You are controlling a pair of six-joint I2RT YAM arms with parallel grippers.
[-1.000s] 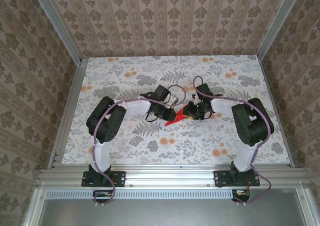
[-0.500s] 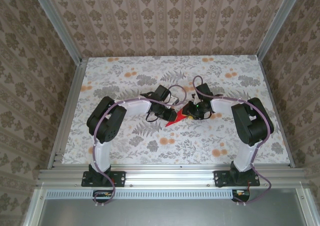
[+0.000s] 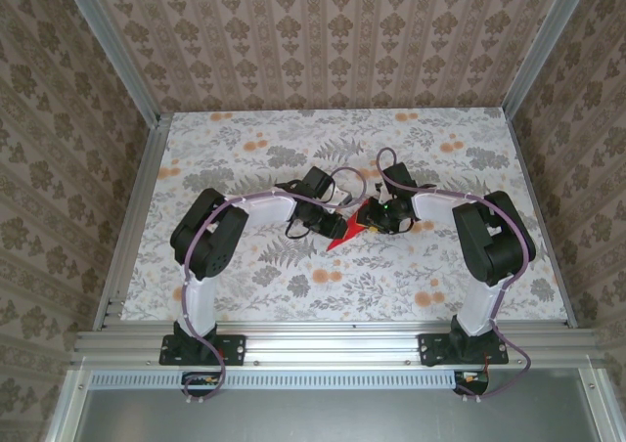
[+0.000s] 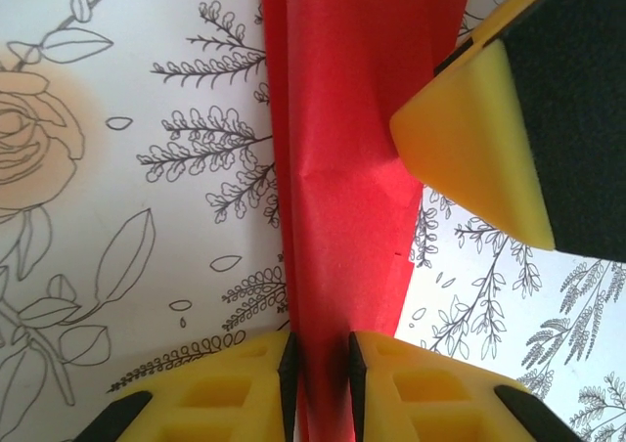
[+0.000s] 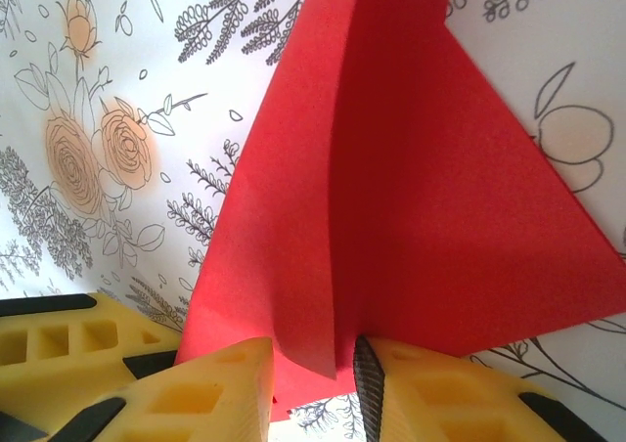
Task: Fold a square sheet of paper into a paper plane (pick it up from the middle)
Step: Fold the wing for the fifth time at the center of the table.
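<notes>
2 arms: left arm (image 3: 210,237), right arm (image 3: 489,232), 2 grippers: left gripper (image 4: 320,364), right gripper (image 5: 313,374), 1 paper plane (image 3: 340,233), 1 table (image 3: 245,149)

the top external camera hangs high above and behind the arm bases, looking down from far off on the whole floral-printed tabletop (image 3: 254,286). the left wrist camera sits just behind the left gripper (image 4: 320,352), looking out along its yellow fingers (image 4: 249,356) at very close range. the right wrist camera does likewise behind the right gripper (image 5: 313,359). all three views share the bright red folded paper sheet (image 3: 338,234) between the two grippers and the floral print beneath it.
</notes>
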